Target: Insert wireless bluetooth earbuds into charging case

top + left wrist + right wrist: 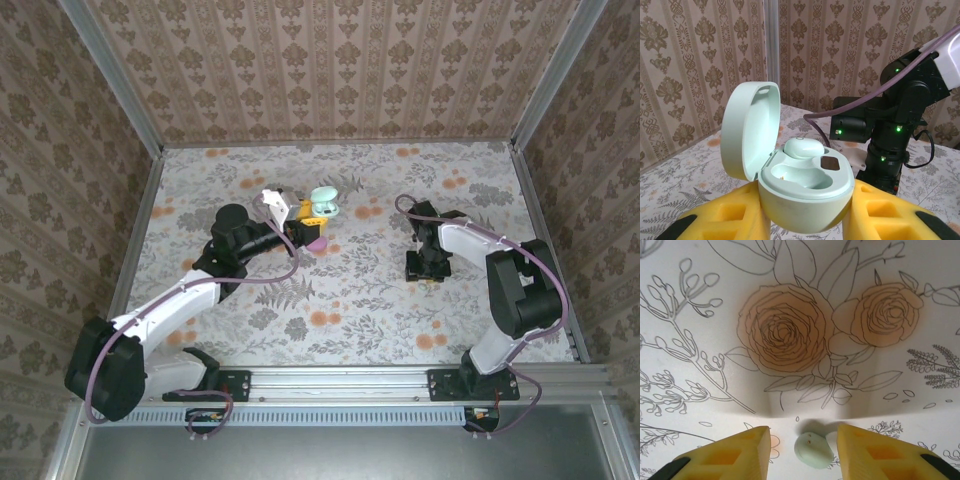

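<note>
Floral-printed table (350,320) boxed in by damask-papered walls (330,70). Above the middle, toward the far edge: mint-green oval plastic charging case (805,212), clamped at its base between the yellow fingers (725,212) of the left gripper (806,192). Rounded lid (747,130) swung back and the pockets facing up, probably to present the empty near pocket for loading. Seated in the far pocket: one mint-green earbud (804,147). Toward the right edge, flat on the table: second pale-mint bean-shaped earbud (812,451), straddled by the downward-pointing right gripper (804,432). Jaws apart, a gap showing on one side, so not yet pinched. Likely poised to close, lift and carry across. Small, smooth and rounded, so apt to slip.
</note>
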Robot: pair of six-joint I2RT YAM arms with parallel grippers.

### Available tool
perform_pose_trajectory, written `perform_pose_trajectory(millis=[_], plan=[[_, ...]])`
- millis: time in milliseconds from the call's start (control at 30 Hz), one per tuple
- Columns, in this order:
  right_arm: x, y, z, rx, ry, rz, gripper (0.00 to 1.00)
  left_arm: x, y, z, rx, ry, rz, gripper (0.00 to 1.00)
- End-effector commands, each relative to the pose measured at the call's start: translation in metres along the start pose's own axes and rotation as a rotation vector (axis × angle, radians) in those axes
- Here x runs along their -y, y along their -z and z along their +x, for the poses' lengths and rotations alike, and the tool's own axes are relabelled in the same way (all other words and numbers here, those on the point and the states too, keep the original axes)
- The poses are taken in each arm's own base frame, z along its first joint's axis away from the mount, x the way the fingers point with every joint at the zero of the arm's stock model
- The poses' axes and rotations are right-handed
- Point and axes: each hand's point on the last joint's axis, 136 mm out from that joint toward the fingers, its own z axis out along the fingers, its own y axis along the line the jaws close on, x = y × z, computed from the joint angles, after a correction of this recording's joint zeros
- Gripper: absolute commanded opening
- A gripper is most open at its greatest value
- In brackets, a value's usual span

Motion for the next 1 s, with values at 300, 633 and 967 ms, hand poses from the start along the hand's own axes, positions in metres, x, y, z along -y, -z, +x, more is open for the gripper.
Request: perform_pose_trajectory(millis=[300, 633, 967], plan=[[0.004, 0.010, 0.014, -0.033, 0.011, 0.042, 0.42, 0.004, -0.002, -0.017, 0.042, -0.012, 0.013, 0.35], [0.006, 0.014, 0.017, -0.026, 0.007, 0.066, 0.42, 0.003, 0.000, -0.016, 0.040, -0.014, 0.005, 0.35], [0.002, 0.005, 0.014, -0.043, 0.014, 0.060, 0.41, 0.003, -0.001, -0.016, 0.039, -0.014, 0.009, 0.35]])
